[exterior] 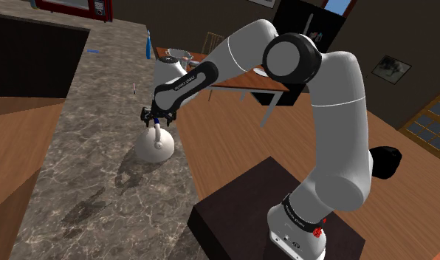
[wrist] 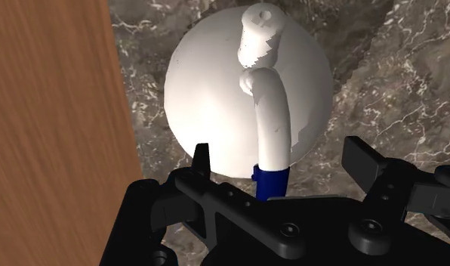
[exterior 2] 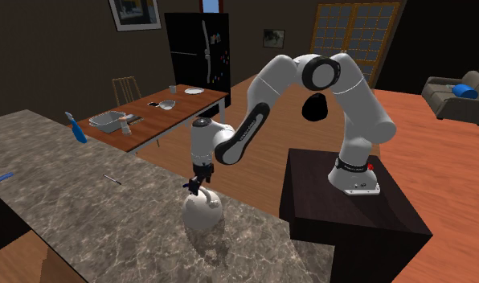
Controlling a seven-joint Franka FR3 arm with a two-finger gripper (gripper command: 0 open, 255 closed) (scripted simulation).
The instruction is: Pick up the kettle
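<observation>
- Kettle (exterior: 153,146): white, round-bodied, standing upright on the marbled stone counter (exterior: 78,155), close to the counter edge that faces the stand (exterior: 241,203).
- In the second exterior view the kettle (exterior 2: 201,211) sits at the counter's (exterior 2: 85,209) far edge, with the arm bent down over it.
- Its arched white handle (wrist: 270,113) rises over the body (wrist: 208,91) and ends in a blue section (wrist: 271,181) nearest the hand.
- The black gripper (exterior: 156,120) hangs directly above the kettle, pointing down at the handle.
- In the wrist view the gripper (wrist: 282,151) has its jaws spread wide; the handle's blue section lies between the fingers (wrist: 203,159) with a gap on each side, so nothing is clasped.
- Beyond the counter (wrist: 382,75) edge beside the kettle, the wooden floor (wrist: 50,113) shows.
- A blue bottle (exterior: 147,44) stands well apart, farther along the counter.
</observation>
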